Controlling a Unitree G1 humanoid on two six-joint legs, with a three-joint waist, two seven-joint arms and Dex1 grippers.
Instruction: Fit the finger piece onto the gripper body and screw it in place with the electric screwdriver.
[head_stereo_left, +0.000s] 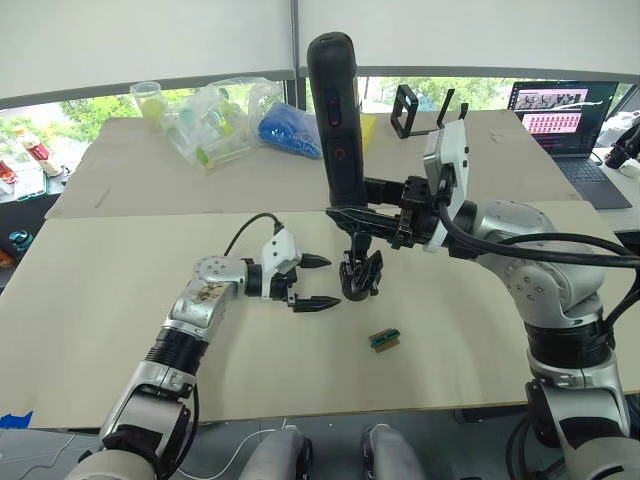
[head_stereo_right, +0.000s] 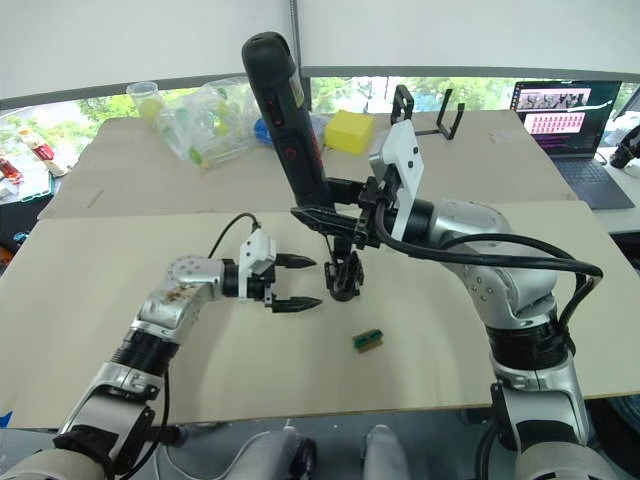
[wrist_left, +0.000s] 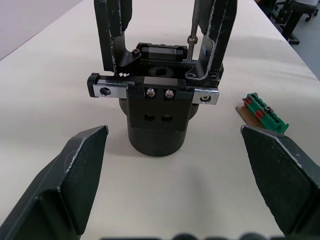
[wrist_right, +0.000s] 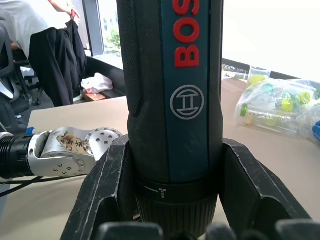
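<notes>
At the left centre of the left eye view, the left gripper (head_stereo_left: 318, 282) hangs low over the table (head_stereo_left: 120, 290) with its two black fingers spread apart and nothing between them, pointing toward the gripper body (head_stereo_left: 360, 275). The gripper body stands upright on the table at the frame's centre, just beside the open fingertips. In the left wrist view its round base sits between the spread fingers (wrist_left: 75, 170), apart from both. Above it, the electric screwdriver (head_stereo_left: 335, 110) stands nearly upright, its thin bit (wrist_left: 193, 22) reaching down at the body's top. The right gripper (head_stereo_left: 385, 200), centre right, is clamped around the screwdriver's lower barrel. A small green-and-tan block (head_stereo_left: 384, 339) lies on the table below centre.
</notes>
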